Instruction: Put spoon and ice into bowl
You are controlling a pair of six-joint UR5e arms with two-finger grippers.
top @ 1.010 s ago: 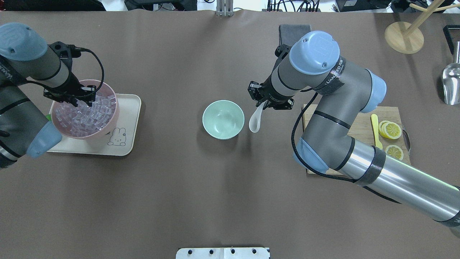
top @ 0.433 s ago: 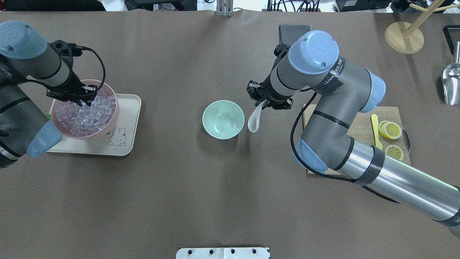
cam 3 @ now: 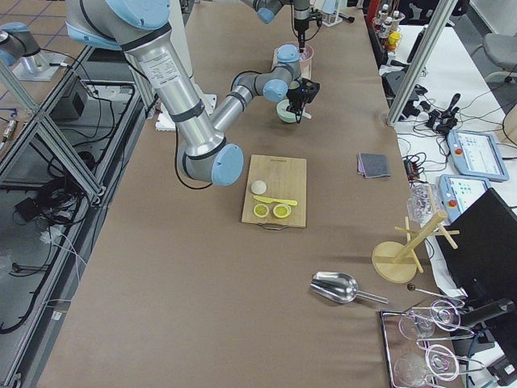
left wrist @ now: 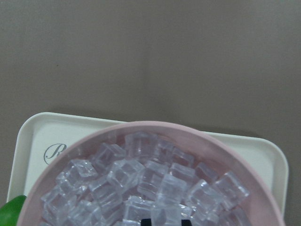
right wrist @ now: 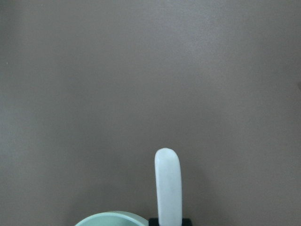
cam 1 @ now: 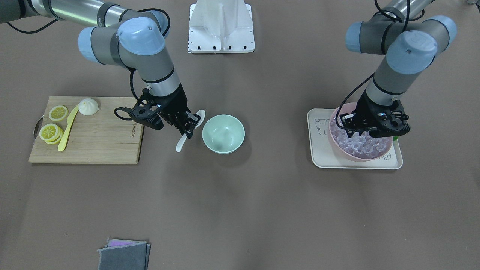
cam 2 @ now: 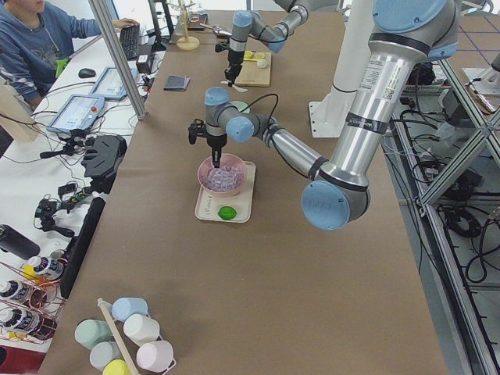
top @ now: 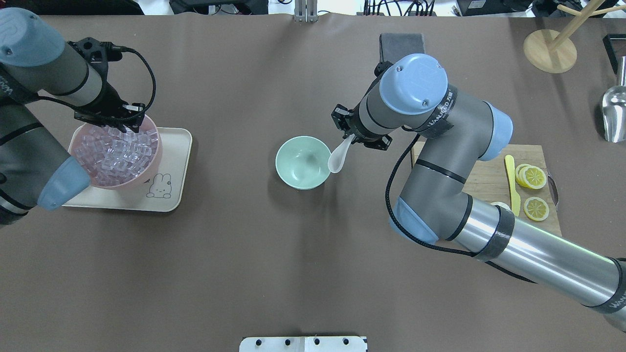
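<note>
Nothing's in the mint-green bowl [top: 299, 166] at centre frame yet: the right gripper [top: 351, 138], clamped on the spoon [top: 338, 159] by its handle, hangs the scoop over that bowl's right rim, and the left gripper [top: 124, 122] rises from the ice [top: 117, 156] in the pink bowl [top: 160, 152] at left (has it pinched a cube? I cannot tell).

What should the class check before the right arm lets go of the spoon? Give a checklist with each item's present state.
1. Right gripper shut on the spoon: ok.
2. Spoon fully over the bowl: not ok, the scoop is only at its rim.
3. Bowl upright and empty: ok.
4. Left gripper, above the pink bowl, holding ice: cannot tell.
</note>
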